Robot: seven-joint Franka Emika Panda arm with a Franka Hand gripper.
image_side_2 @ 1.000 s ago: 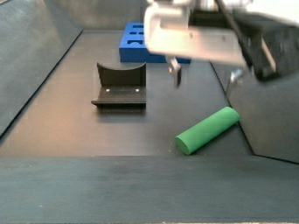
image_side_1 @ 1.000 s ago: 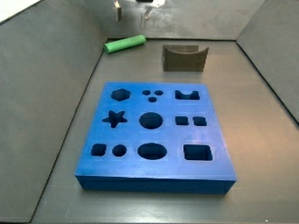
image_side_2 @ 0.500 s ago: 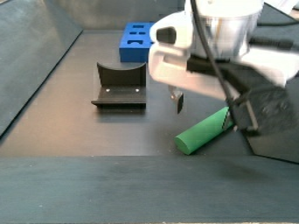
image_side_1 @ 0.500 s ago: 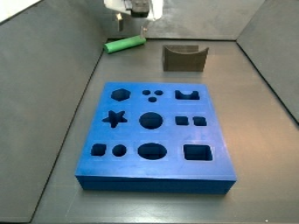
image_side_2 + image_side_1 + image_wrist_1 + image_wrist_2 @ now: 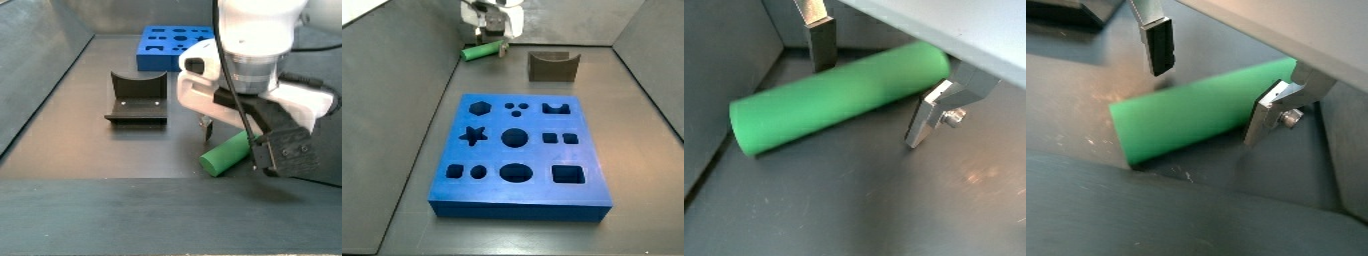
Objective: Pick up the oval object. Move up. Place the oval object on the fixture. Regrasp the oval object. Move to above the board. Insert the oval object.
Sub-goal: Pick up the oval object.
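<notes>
Lying flat on the dark floor, the board [image 5: 521, 155], a thick blue slab with star, hexagon, round and square cut-outs facing up, and showing again at the far end of the floor in a side view [image 5: 171, 45]. Standing apart from the board [image 5: 521, 155], beyond its far edge, the fixture [image 5: 552, 66], an olive-brown block with a U-shaped notch in its top, nothing resting in it; appearing as a dark notched holder in a side view [image 5: 136, 97]. Hanging low over the floor near the grey wall, well away from the board, the gripper [image 5: 230, 142], with its white body blocking much of the scene in a side view and showing only small at the far end of the floor in a side view [image 5: 489, 36]. Lying on its side on the floor, the oval object [image 5: 838, 94], a smooth bright green rod, not lifted. Straddling the rod in both wrist views, the gripper [image 5: 1213, 82], with jaws spread apart and one silver finger [image 5: 930, 113] on each flank. Standing just beside the green surface, both fingers, contact impossible to tell; nothing clamped. Peeking out from under the gripper, the oval object [image 5: 230, 152], one rounded end pointing toward the camera.
</notes>
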